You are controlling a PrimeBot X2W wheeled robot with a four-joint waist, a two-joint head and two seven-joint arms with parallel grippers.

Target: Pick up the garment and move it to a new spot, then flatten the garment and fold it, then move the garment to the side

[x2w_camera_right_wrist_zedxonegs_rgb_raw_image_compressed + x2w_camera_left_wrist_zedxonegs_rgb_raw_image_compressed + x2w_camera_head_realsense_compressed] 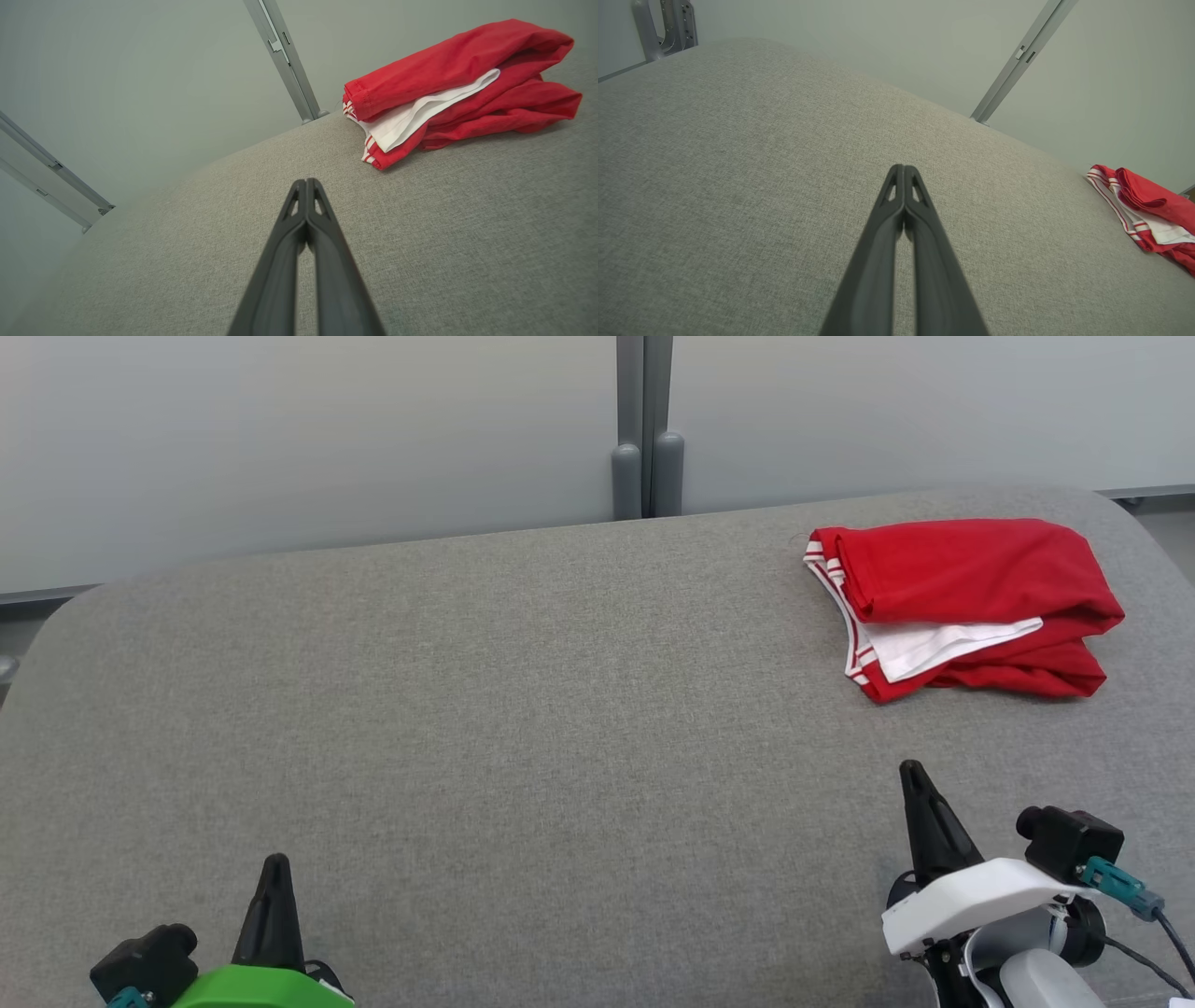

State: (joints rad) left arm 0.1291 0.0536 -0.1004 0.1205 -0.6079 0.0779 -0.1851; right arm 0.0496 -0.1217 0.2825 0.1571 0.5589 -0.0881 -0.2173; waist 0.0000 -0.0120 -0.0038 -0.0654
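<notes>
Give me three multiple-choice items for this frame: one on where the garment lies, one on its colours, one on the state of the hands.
1. In the head view, where on the grey surface does the garment lie?
A. Far right
B. Near left
C. Dead centre

2. What colours is the garment?
A. Blue and yellow
B. Red with white
C. All black

3. How are the left hand and the right hand?
A. Both shut, holding nothing
B. Both wide open
C. Right shut on the garment

Key: 1 A, it sits toward the far right corner. 2 B, red cloth with a white panel and striped trim. 3 A, each wrist view shows the fingers pressed together, apart from the garment.
</notes>
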